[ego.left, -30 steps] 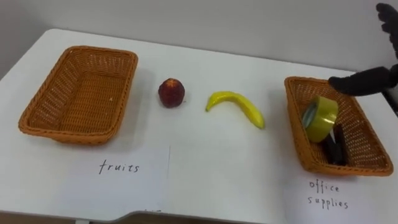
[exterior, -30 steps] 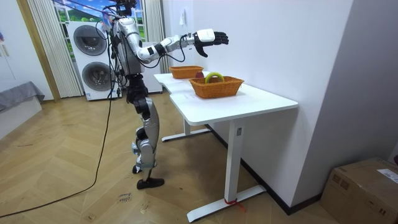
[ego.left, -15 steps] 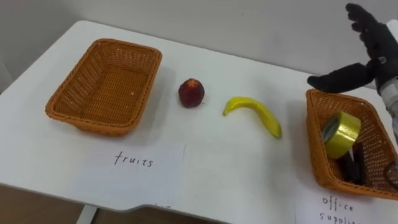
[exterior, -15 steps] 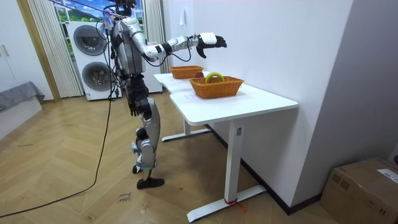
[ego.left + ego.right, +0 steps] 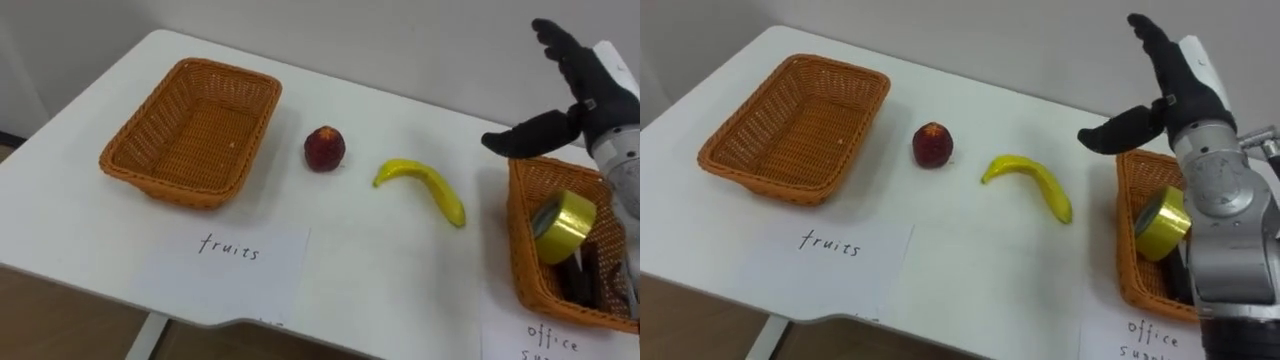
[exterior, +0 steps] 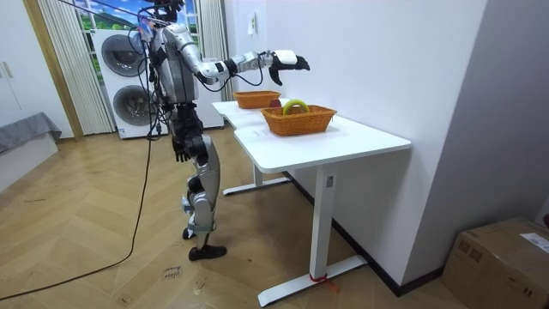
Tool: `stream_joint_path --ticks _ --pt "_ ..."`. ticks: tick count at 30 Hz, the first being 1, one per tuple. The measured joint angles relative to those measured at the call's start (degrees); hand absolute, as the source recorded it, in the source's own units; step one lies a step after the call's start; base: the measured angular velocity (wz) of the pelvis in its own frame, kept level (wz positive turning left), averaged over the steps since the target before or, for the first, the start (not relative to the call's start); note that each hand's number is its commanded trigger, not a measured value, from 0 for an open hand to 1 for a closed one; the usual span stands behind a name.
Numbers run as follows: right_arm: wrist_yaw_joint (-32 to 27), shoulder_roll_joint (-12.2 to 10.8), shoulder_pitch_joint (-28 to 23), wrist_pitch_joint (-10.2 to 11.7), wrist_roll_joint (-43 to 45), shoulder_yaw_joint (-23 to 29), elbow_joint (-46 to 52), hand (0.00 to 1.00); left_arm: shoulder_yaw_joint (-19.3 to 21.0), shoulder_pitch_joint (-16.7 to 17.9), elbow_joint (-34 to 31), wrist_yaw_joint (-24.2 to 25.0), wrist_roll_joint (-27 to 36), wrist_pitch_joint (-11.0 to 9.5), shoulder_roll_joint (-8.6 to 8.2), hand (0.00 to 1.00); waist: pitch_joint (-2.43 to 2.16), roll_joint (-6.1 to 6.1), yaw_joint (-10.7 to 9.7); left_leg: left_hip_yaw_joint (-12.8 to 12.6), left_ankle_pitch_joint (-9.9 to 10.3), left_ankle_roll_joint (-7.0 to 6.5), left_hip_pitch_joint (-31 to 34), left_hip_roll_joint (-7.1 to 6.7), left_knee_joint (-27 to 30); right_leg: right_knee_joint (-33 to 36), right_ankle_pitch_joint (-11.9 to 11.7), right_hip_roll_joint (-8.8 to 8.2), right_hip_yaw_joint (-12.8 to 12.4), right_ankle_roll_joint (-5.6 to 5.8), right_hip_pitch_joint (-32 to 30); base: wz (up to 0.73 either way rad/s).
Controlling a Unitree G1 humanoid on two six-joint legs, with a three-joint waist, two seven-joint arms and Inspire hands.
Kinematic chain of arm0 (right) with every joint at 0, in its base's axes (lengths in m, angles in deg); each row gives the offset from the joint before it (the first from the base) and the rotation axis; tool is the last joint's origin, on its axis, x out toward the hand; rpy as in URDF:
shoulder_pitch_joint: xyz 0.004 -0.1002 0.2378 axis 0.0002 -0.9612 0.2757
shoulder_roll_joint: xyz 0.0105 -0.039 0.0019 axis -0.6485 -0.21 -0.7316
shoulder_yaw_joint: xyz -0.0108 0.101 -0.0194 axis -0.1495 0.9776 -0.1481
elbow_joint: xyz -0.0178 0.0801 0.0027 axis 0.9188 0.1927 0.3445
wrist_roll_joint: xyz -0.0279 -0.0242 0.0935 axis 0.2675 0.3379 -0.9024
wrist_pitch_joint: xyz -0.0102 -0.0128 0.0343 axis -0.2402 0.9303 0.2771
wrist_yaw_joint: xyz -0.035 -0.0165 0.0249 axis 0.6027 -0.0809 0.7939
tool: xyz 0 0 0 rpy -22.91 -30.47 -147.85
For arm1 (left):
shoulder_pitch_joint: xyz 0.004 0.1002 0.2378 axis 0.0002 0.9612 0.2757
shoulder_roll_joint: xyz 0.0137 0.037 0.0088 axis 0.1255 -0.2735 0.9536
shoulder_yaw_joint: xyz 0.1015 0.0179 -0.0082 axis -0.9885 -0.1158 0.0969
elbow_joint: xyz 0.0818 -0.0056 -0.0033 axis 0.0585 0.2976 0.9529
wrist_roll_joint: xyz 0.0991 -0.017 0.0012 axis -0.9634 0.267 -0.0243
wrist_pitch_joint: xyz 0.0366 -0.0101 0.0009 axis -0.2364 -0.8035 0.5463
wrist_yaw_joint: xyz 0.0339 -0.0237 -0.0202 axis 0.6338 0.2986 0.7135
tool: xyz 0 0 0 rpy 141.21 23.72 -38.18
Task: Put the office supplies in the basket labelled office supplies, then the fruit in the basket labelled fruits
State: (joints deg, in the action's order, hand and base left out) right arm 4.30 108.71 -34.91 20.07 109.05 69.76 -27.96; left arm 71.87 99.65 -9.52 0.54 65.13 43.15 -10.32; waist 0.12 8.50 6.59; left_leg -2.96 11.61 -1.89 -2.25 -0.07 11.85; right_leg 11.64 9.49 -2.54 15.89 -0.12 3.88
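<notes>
Both the banana (image 5: 422, 187) and the red fruit (image 5: 325, 148) lie left of the open, empty right hand (image 5: 575, 85), the banana nearer, its length running left-to-right.

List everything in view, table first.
table: one, white, in front of the robot
left basket: one, brown wicker, table's left, empty
right basket: one, brown wicker, table's right
apple: one, red, right of left basket
banana: one, yellow, between apple and right basket
tape: one roll, yellow, in right basket
dark item: one, black, in right basket
labels: two, white, before each basket
washers: two, white, stacked, room view's left
box: one, brown, floor
right hand: open, black, raised by right basket
left hand: dark, by hip
</notes>
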Motion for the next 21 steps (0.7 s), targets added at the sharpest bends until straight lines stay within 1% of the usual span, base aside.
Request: stream_joint_path --ticks 3,4,7,10,11,12,14,16,17,21 --pt "0.00 0.67 0.01 -0.03 0.78 -1.22 -3.28 0.00 -1.11 -0.82 0.12 -0.13 0.53 0.14 0.34 0.00 -0.02 -0.09 -0.01 0.16 -0.05 -0.07 0.64 -0.16 0.09 0.14 -0.01 -0.14 0.02 -0.01 -0.60 0.00" --pt "0.02 0.80 0.01 -0.15 1.42 -1.69 -3.95 0.00 -1.55 -1.07 0.17 -0.18 0.86 0.13 0.41 0.00 0.10 -0.24 0.13 0.31 -0.20 -0.16 1.26 -0.28 0.12 0.22 -0.04 -0.24 0.07 -0.05 -1.17 0.00" --pt "0.02 1.67 0.22 -0.18 3.41 -3.29 -4.03 0.00 -2.24 -2.05 0.15 -0.27 0.88 0.12 0.48 0.00 0.22 -0.44 0.12 0.37 -0.35 -0.33 3.24 -0.56 0.84 1.00 -0.08 -0.47 0.07 -0.07 -3.22 0.00" --pt "0.02 1.79 0.67 -0.16 3.60 -4.62 -4.58 0.00 -3.24 -2.66 0.16 -0.53 0.93 0.11 0.92 0.00 0.20 -0.49 0.23 0.32 -0.46 -0.37 4.32 -0.53 0.97 0.99 -0.18 -0.46 -0.01 -0.04 -4.37 0.00" --pt "0.02 2.03 1.42 -0.16 3.67 -5.70 -5.27 0.00 -4.00 -2.95 0.27 -0.61 1.35 0.11 1.25 0.00 0.18 -0.45 0.23 0.30 -0.46 -0.36 4.71 -0.54 1.04 0.99 -0.22 -0.43 0.01 -0.06 -4.71 0.00" --pt "0.02 2.08 2.62 -0.16 3.62 -6.76 -6.27 0.00 -4.99 -3.33 0.69 -0.67 2.45 0.11 1.66 0.00 0.28 -0.58 0.26 0.15 -0.46 -0.36 4.79 -0.53 1.02 0.98 -0.28 -0.38 0.01 -0.08 -4.88 0.00" --pt "0.02 2.08 4.74 -0.09 3.59 -8.14 -7.80 0.00 -5.84 -3.74 0.94 -0.68 3.12 0.09 1.95 0.00 0.45 -0.83 0.23 0.12 -0.46 -0.36 4.77 -0.53 0.95 0.95 -0.28 -0.37 0.03 -0.07 -4.97 0.00" --pt "-0.03 2.08 5.95 0.13 3.17 -8.46 -8.46 0.00 -6.52 -4.11 0.98 -0.71 3.44 -0.05 2.20 0.00 0.54 -0.96 0.62 -0.10 -0.46 -0.36 4.79 -0.44 0.87 0.90 -0.28 -0.36 0.03 -0.07 -5.12 0.00" --pt "-0.07 2.09 6.90 0.70 2.64 -8.59 -9.70 0.00 -6.64 -4.12 1.03 -0.72 3.79 -0.07 2.24 0.00 0.56 -0.98 0.91 -0.11 -0.46 -0.36 4.77 -0.31 0.89 0.90 -0.28 -0.35 0.02 -0.07 -5.13 0.00" --pt "-0.54 2.09 8.23 0.91 1.77 -8.68 -12.18 0.00 -6.64 -4.20 1.81 -0.72 4.24 -0.16 2.24 0.00 0.47 -0.85 1.58 -0.01 -0.46 -0.36 4.86 -0.36 0.89 0.86 -0.28 -0.34 0.31 -0.07 -5.11 0.03"
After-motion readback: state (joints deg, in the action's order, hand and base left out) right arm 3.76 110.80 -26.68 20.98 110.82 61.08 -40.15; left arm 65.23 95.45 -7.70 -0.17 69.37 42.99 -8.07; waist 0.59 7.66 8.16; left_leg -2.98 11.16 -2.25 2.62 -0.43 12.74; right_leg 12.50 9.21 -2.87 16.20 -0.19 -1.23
